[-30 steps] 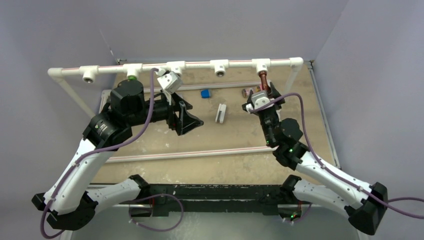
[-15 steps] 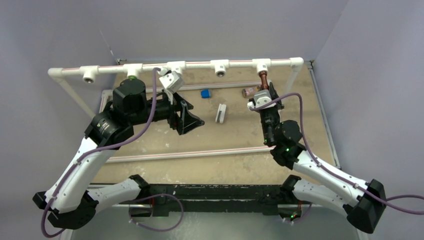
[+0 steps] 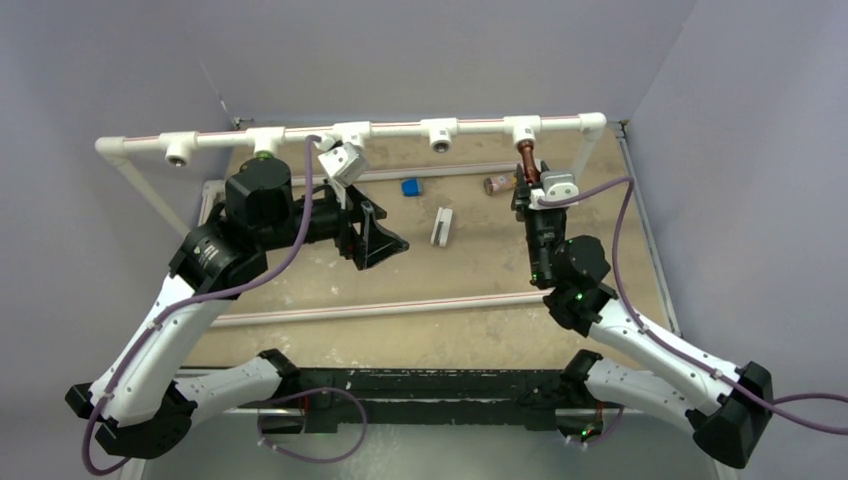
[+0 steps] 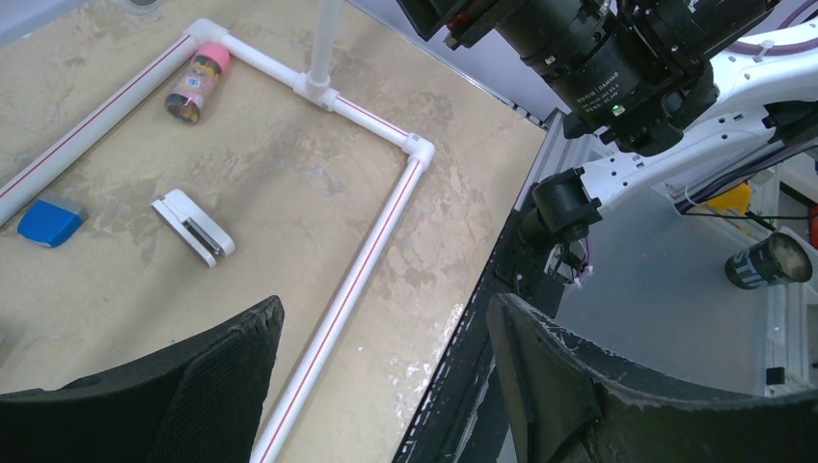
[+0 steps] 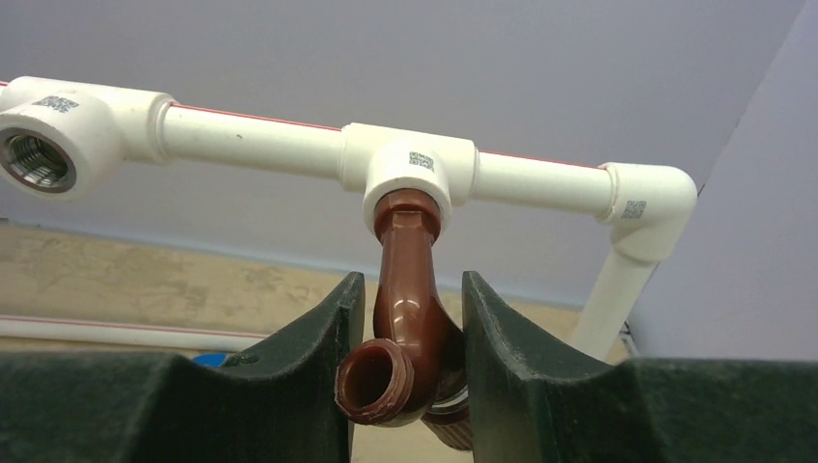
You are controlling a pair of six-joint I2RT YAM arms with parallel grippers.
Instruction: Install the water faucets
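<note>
The dark reddish-brown water faucet (image 5: 410, 289) hangs from a white tee fitting (image 5: 418, 169) on the raised pipe, its threaded mouth facing the camera. My right gripper (image 5: 410, 285) is shut on its bent body, one finger on each side. In the top view the same faucet (image 3: 526, 158) sits under the right-hand tee, with the right gripper (image 3: 527, 185) just below it. The green water faucet (image 3: 262, 156) shows only as a spot under a left tee, mostly hidden by my left arm. My left gripper (image 3: 385, 240) stands open and holds nothing; below its jaws (image 4: 383, 309) lie only board, a thin white pipe and table edge.
A brownish cylinder with a pink cap (image 3: 495, 184), a blue block (image 3: 410, 187) and a white clip (image 3: 441, 226) lie on the board. Thin white pipes (image 3: 380, 308) frame the board. Open tee sockets (image 3: 178, 158) (image 3: 440, 145) face forward on the raised pipe.
My right wrist has rolled around the brown faucet, swinging its camera housing from the left side to the right, and its jaws have closed in. The left arm has barely moved.
</note>
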